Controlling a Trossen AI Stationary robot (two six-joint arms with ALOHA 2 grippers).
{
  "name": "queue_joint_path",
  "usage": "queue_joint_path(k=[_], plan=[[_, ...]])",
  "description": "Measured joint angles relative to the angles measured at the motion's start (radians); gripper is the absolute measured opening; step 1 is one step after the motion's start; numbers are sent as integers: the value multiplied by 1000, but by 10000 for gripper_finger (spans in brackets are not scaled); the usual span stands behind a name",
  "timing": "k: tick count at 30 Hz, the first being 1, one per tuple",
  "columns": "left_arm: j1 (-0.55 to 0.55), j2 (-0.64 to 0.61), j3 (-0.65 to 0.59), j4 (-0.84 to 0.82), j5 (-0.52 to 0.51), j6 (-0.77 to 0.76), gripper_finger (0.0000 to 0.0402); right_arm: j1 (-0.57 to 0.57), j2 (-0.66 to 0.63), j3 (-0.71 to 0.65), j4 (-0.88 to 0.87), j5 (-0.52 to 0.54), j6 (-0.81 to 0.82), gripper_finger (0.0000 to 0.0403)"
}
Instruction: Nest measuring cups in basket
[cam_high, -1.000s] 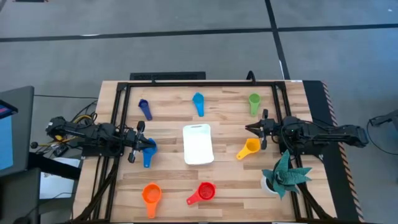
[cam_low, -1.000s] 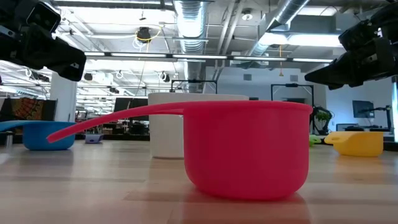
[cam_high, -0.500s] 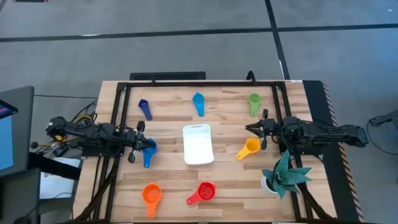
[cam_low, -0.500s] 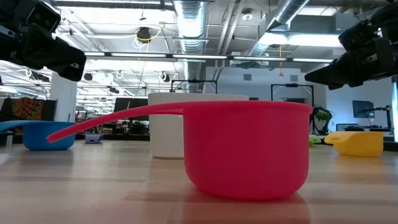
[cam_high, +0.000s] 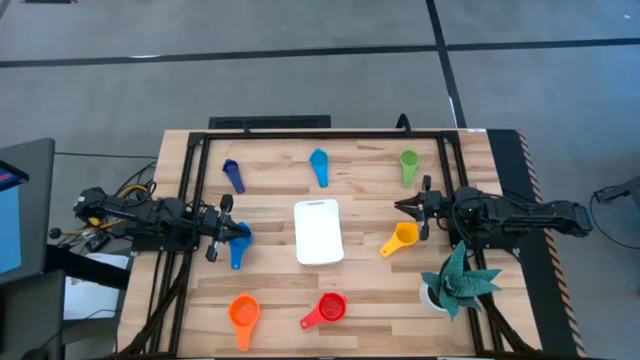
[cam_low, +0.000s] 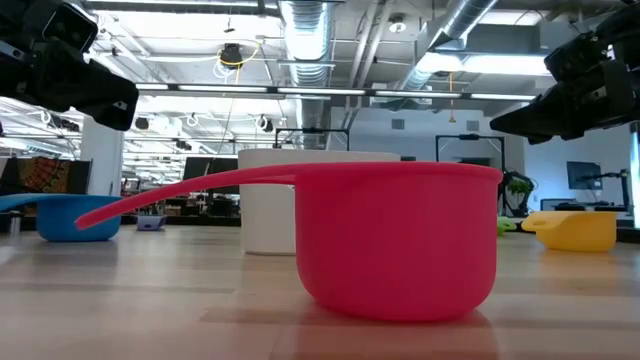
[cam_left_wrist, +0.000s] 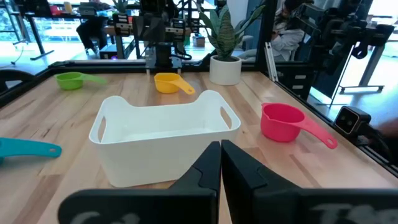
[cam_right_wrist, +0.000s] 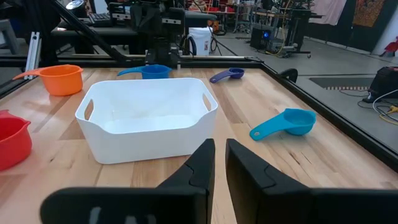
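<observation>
Start of nesting, no cup yet taken. Left hand (cam_high: 226, 232), clenched and grasping nothing, hangs at the left edge of the table (cam_high: 280, 300), just beside the blue cup (cam_high: 239, 243). Dark blue cup (cam_high: 233, 175) and orange cup (cam_high: 243, 312) lie far and near on that side. Basket (cam_high: 318, 232) stands empty at centre, light blue cup (cam_high: 319, 165) beyond it, red cup (cam_high: 328, 309) before it. Yellow cup (cam_high: 400, 238) and green cup (cam_high: 408, 164) lie rightward. Right hand (cam_high: 417, 207), fingers nearly closed on nothing, waits near the yellow cup. Next move probably calls for opening one hand and descending onto the largest cup.
</observation>
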Motion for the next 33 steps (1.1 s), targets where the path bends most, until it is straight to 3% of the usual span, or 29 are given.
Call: queue_joint_path(k=[17,25,33], plan=[[0,0,0,3,-1,0,0,0,0,0,0,0,0,66],[0,-4,0,78,-43,77,0,0,0,0,0,0,-1,66],[0,-4,0,120,-377,67,0,-4,0,0,7,7,-1,66]])
